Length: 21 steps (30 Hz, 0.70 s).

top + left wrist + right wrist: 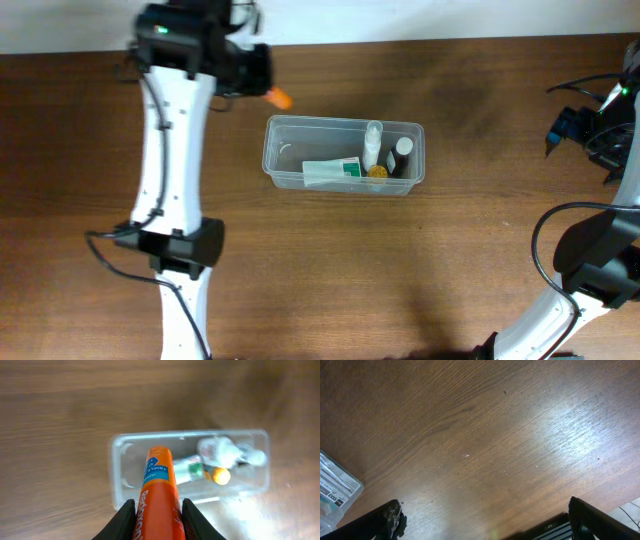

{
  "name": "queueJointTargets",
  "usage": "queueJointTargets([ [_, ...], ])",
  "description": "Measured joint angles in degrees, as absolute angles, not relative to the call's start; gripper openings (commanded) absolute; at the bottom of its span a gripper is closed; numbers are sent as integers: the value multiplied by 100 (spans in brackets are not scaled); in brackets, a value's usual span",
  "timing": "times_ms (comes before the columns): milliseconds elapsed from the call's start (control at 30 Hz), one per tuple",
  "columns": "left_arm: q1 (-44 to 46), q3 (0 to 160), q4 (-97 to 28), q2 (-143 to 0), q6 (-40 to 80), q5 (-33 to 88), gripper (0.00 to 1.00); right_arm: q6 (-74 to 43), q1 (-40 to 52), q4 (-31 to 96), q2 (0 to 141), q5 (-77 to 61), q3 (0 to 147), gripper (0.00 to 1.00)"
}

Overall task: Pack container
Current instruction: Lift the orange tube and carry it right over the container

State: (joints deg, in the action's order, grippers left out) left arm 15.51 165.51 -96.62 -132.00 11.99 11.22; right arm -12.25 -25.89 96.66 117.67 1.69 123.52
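our left gripper [157, 506] is squeezing an orange tube [159, 472], with the jaws pressing on its two sides. the container [288, 150] is sitting in the middle of the table [450, 260], and from above the tube's tip is hanging near its far left corner, not over the inside yet. our right gripper [485, 510] is hanging well apart on the right, with its jaws standing wide open and holding nothing.

here is what we are worrying about. the tube is long, and most of the container is looking full: a white bottle [373, 140], a small dark bottle [403, 150], a yellow cap [377, 172] and a green and white box [332, 172] are lying there. only the left part is looking bare. if we are letting go too early, the tube is dropping on the table outside the wall. if we are coming in too low, the tube's tip is bumping the rim and pushing the light container away, because nothing is holding it. if we are aiming too far right, the tube is landing on the box or bottles and sticking up over the rim. the tube is looking smooth, so it may be slipping in the jaws.
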Motion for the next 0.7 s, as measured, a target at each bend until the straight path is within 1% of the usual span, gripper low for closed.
queueJointTargets([
  [200, 2244, 16551, -9638, -13198, 1201, 943, 19, -1225, -2589, 9668, 11767, 169, 12352, 98],
  [367, 2661, 16545, -9598, -13198, 1328, 449, 20, -1227, -2589, 9668, 11767, 169, 12352, 98],
  [700, 3044, 15688, -8737, -13179, 1479, 95, 20, -1225, -2589, 9666, 11767, 169, 12352, 98],
])
